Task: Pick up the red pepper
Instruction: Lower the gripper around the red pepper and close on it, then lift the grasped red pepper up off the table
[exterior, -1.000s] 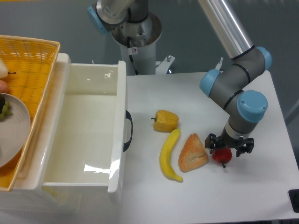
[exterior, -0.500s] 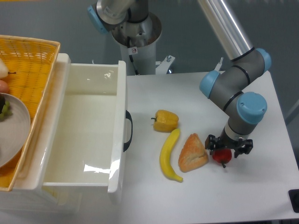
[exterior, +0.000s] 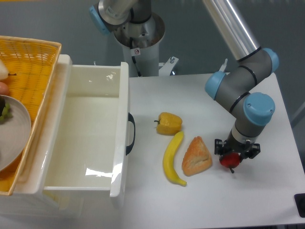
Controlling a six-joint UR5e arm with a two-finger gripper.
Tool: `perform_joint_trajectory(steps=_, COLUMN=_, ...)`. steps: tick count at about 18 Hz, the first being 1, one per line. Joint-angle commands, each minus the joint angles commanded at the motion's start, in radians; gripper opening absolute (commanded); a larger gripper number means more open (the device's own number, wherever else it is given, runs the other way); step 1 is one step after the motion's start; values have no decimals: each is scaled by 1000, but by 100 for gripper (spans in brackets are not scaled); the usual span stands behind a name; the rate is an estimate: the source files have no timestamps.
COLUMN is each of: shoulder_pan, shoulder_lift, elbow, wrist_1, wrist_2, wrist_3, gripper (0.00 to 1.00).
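The red pepper is small and glossy, and its dark stem points toward the table's front edge. It sits at the right of the white table, just right of the pastry. My gripper points straight down over it, with a black finger on either side of the pepper and the jaws closed against it. The wrist hides the pepper's top. From this angle I cannot tell whether the pepper still touches the table.
A triangular pastry lies immediately left of the pepper, then a banana and a yellow-orange pepper. An open white drawer fills the left. Beyond it is a yellow basket holding a plate.
The gripper and the red pepper have shifted together slightly to the right and toward the front edge. Nothing else has moved.
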Motion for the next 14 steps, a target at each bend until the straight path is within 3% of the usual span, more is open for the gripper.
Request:
perform_joint_trajectory(steps=2, shoulder_pan=-2, shoulder_lift=21, elbow=3, wrist_1=-2, wrist_2=0, wrist_3=23, gripper=40)
perform_joint_trajectory(steps=7, shoulder_pan=-3, shoulder_lift=69, elbow=-31, wrist_1=-9, wrist_2=-2, wrist_3=288, gripper=41)
perform_joint_trajectory(steps=9, shoulder_pan=-2, shoulder_lift=78, elbow=-29, wrist_1=-17, wrist_2=0, wrist_3=296, gripper=41)
perform_joint_trajectory(steps=14, shoulder_pan=-8, shoulder_lift=139, elbow=-9, wrist_1=-106, wrist_2=-32, wrist_3=298, gripper=41)
